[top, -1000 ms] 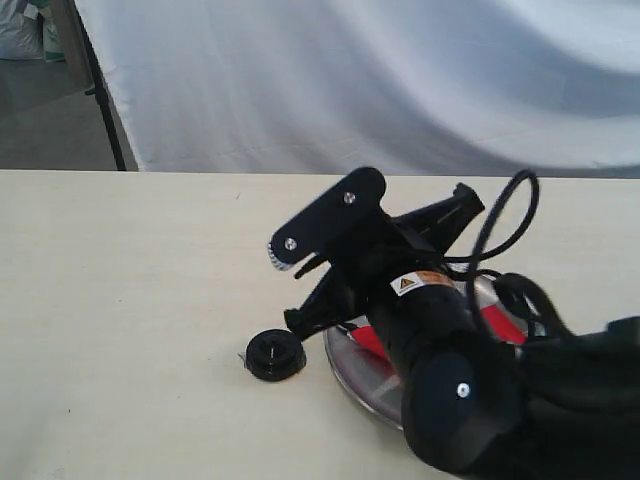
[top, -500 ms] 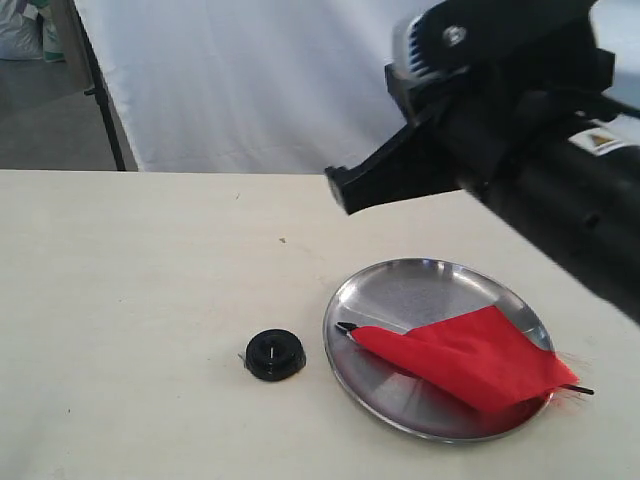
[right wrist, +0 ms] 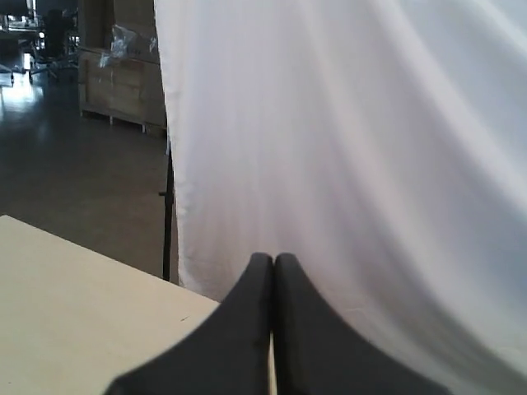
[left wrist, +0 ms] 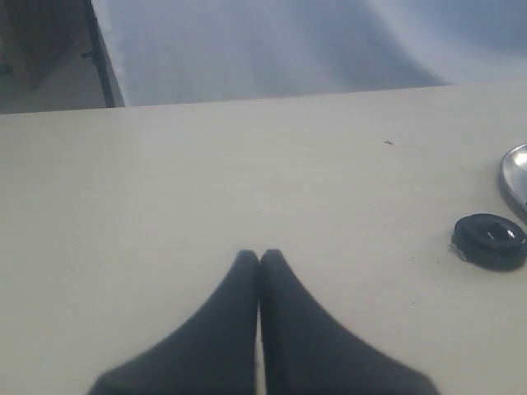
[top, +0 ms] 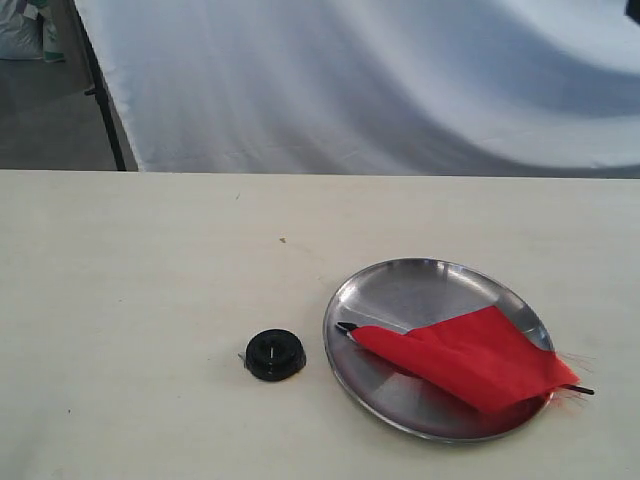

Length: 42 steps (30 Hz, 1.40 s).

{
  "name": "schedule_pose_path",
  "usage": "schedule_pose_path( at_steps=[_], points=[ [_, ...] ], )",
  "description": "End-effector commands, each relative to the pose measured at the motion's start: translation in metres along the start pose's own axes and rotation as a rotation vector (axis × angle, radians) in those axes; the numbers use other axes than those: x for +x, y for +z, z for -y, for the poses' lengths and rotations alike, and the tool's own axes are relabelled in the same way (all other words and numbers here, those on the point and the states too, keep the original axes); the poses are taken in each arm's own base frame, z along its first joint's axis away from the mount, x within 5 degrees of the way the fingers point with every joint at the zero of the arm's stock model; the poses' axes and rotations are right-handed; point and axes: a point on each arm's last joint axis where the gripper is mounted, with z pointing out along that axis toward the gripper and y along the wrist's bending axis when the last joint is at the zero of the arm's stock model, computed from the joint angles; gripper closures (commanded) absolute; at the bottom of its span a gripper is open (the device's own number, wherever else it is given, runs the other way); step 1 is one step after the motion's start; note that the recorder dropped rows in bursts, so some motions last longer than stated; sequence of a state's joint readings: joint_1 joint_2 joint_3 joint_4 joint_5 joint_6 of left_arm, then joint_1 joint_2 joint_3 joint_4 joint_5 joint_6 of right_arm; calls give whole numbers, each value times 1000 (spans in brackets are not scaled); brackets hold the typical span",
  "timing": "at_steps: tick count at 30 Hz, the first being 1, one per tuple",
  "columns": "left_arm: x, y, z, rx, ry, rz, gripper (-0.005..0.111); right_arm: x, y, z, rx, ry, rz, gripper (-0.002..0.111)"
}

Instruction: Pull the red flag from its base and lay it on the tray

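Exterior view: red flag (top: 470, 360) is laid flat on tray (top: 420, 285), near the table (top: 150, 300) front edge, right of centre; base (top: 275, 354) is set just beside the tray's rim, apart.
Left wrist view: left gripper (left wrist: 259, 257) is clenched, empty.
Right wrist view: right gripper (right wrist: 273, 259) is clenched, empty, seen against white curtain (right wrist: 370, 123).

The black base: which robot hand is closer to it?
Left, likely. The left gripper sits shut low over the table, with the base in its camera's sight, not touching. The right gripper points at the white curtain, base out of sight.
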<state>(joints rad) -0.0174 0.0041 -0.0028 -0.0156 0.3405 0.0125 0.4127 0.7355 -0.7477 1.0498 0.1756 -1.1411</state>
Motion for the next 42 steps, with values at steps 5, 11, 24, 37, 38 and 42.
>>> schedule_pose_path(
  at_steps=[5,11,24,37,38,42],
  points=[
    [1,0,0,-2,-11,2,107,3,-61,-19,-104,-39,22,109],
    [1,0,0,-2,-12,2,107,47,-93,-22,70,-44,72,109],
    [1,0,0,-2,-12,2,107,102,-104,-37,28,110,32,109],
    [1,0,0,-2,-12,2,107,128,-99,-36,25,140,-42,109],
    [1,0,0,-2,-12,2,107,128,-99,-36,25,140,-42,109],
    [1,0,0,-2,-12,2,107,136,-99,-32,64,-43,-130,109]
  ],
)
